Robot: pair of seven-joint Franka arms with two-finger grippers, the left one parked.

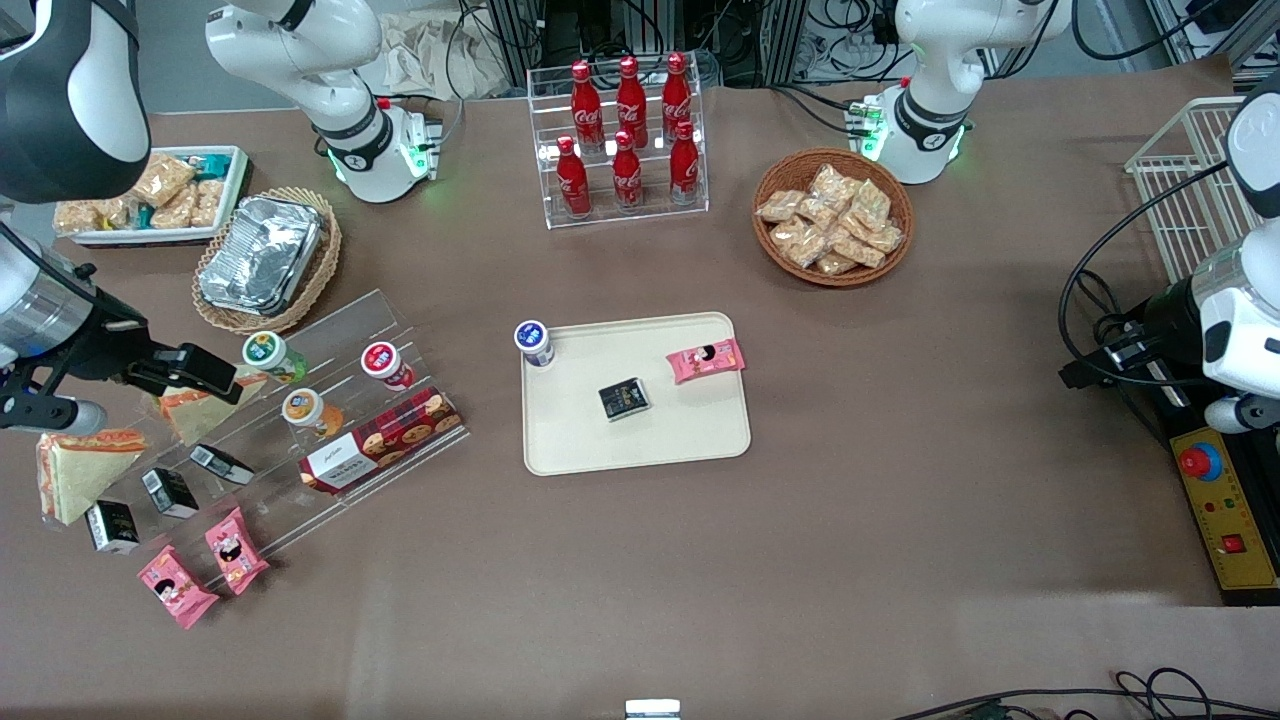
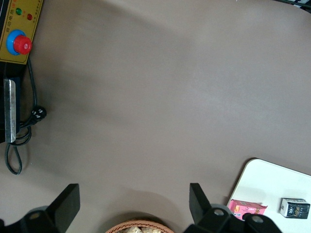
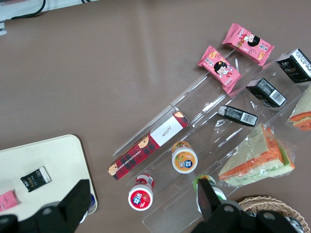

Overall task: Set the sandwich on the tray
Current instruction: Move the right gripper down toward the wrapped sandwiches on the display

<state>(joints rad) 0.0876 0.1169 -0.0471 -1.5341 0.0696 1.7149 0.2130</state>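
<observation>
Sandwich (image 1: 85,475): lies at the end of the clear stepped rack (image 1: 330,400), toward the working arm's end of the surface, nearer the front camera than a second wedge (image 1: 200,405) with a broad orange stripe. Not yet gripped.

Gripper (image 1: 215,375): hovers above the rack, over the small lidded cups; jaws spread wide, holding nothing.

Tray (image 1: 640,430): mid-surface, well apart from the sandwich; carries a small cup (image 1: 534,342), a black packet (image 1: 624,398) and a pink packet (image 1: 706,359), with bare room nearer the front camera.

Assessment: approach step in hand. The next move appears to call for shifting from above the cups toward the sandwich, then descending with jaws straddling it.
</observation>
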